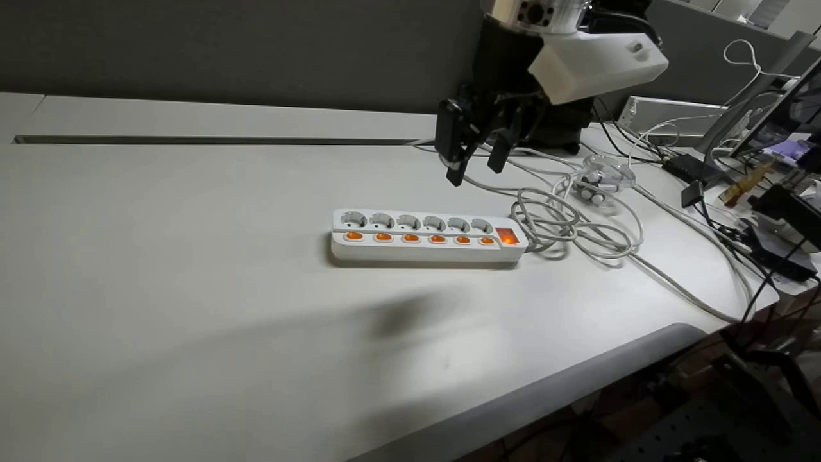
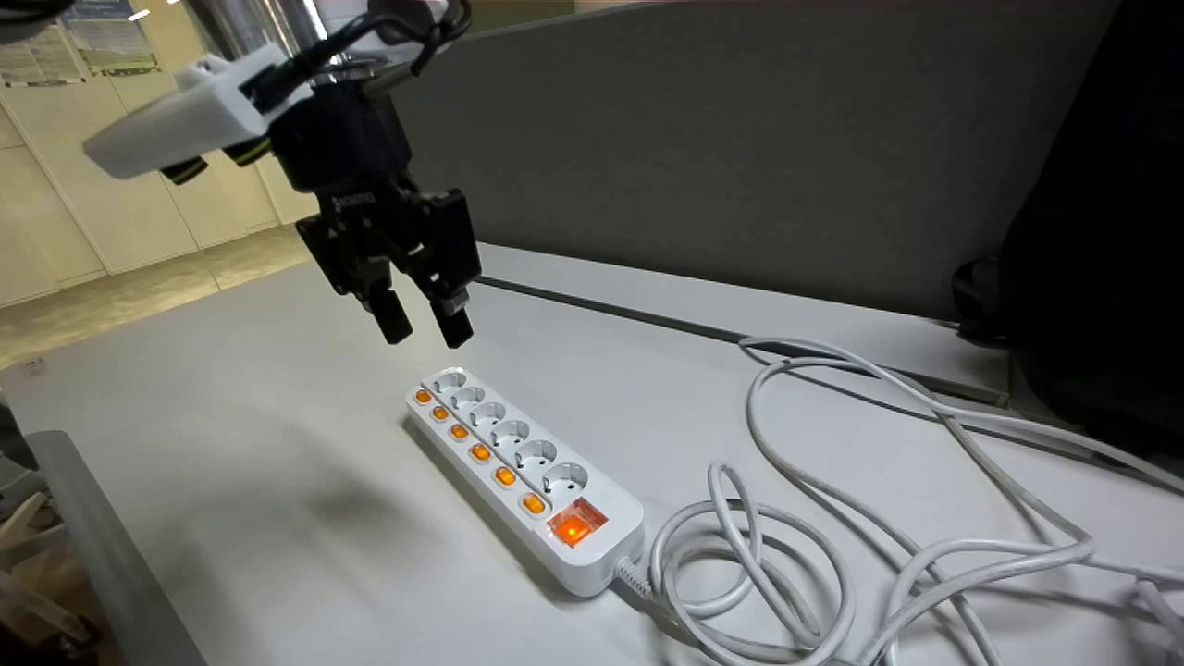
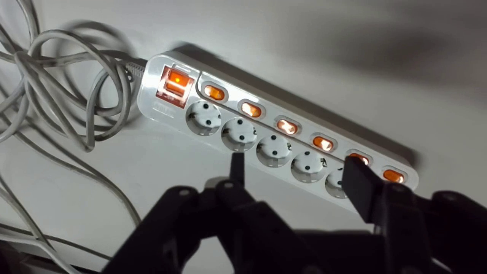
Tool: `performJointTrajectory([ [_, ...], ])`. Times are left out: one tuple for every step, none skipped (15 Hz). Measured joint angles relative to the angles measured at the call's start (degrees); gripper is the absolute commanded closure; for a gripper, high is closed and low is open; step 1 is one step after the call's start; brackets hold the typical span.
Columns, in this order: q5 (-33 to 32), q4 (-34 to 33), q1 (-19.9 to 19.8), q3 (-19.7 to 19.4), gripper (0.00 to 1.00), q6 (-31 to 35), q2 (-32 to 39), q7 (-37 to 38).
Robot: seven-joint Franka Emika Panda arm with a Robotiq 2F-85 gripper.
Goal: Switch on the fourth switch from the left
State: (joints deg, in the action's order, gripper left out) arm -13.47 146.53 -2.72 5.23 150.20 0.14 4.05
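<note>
"Hovering, that pincer (image 2: 426, 329). Gripping anything?"

"Nope. Released: spread, gap plain in both exterior views, nothing in it. Up in the air, not touching the power strip (image 1: 423, 254)."

"Where's the fourth switch (image 3: 287, 126)?"

"On the strip, in the row of orange buttons (image 2: 440, 413) alongside the sockets (image 3: 268, 150). Count from the end without the cable (image 3: 90, 127). Wrist view has the cable at left, so count from the right there. Six buttons, so it's also third from the cable end."

"On or off?"

"Can't tell, glare. The big main switch (image 1: 507, 237) looks lit, though."

"Step?"

"Approach, I'd say: pincer raised, no contact, press ahead."

"Next move?"

"My guess: pinch it together into one narrow poker, line up over number four, then push straight down on the raised side of the rocker. Which side that is, I can't make out. Buttons sit close together, so sideways aim counts most."

"Past that?"

"Cable loops lie on the table (image 1: 192, 205) just beside the strip's end, grey partition (image 1: 256, 51) behind."
</note>
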Motion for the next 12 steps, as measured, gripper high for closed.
performJointTrajectory([
  [0.00, -0.50, 0.22, -0.35, 0.69, 0.00, 0.82, 0.26],
  [0.00, -0.92, 0.41, -0.67, 0.75, 0.00, 1.57, 0.50],
  [-0.01, -1.31, 0.63, -0.95, 0.81, 0.00, 2.25, 0.72],
  [-0.04, -1.66, 0.90, -1.25, 0.90, 0.01, 2.88, 0.94],
  [-0.04, -1.98, 1.17, -1.45, 0.95, 0.02, 3.44, 1.24],
  [-0.07, -2.29, 1.48, -1.61, 1.00, 0.03, 3.98, 1.53],
  [-0.13, -2.58, 1.87, -1.85, 1.00, 0.03, 4.49, 1.77],
  [-0.21, -2.83, 2.29, -2.08, 1.00, 0.04, 4.96, 2.07],
  [-0.48, -3.05, 2.65, -2.29, 1.00, 0.06, 5.45, 2.61],
  [-1.10, -3.23, 3.00, -2.59, 0.99, 0.09, 5.95, 3.28],
  [-1.58, -3.38, 3.32, -2.92, 0.99, 0.09, 6.47, 3.90],
  [-1.93, -3.51, 3.52, -3.19, 0.99, 0.09, 6.94, 4.17],
])
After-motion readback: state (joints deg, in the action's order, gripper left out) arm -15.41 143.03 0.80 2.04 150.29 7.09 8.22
